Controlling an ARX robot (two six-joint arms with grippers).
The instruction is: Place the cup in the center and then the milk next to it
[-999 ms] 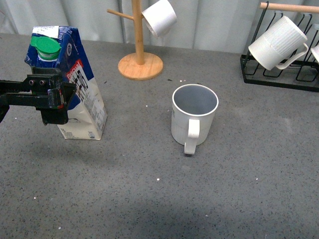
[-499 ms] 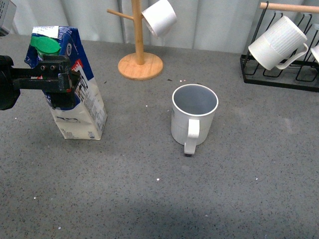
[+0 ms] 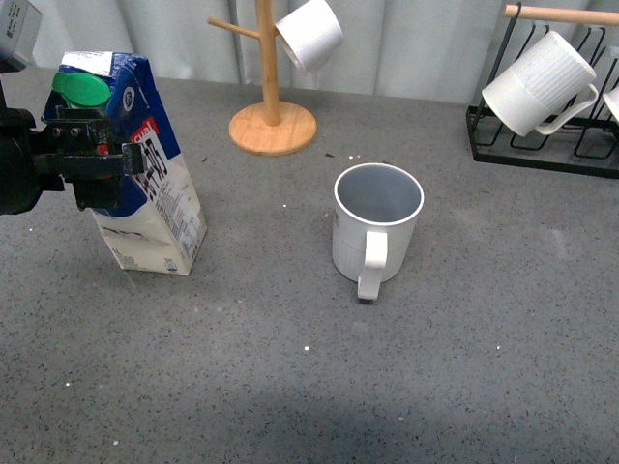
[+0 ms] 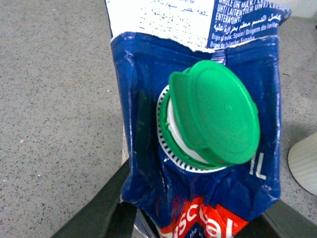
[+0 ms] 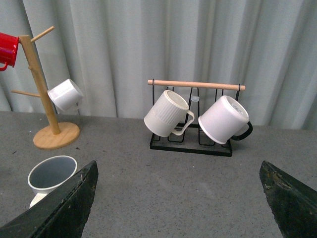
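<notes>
The cup, an off-white mug with a grey-blue inside and its handle facing me, stands upright near the middle of the grey table; it also shows in the right wrist view. The milk, a blue-and-white carton with a green cap, stands tilted at the left. My left gripper is closing on the milk just below the cap. My right gripper is open and empty above bare table, out of the front view.
A wooden mug tree with a white cup stands behind the mug. A black rack at the back right holds a ribbed white mug. A red cup hangs on the tree.
My left gripper has closed in on the milk carton near its top. The carton has tipped, its base edge lifting. The cup has not moved.
</notes>
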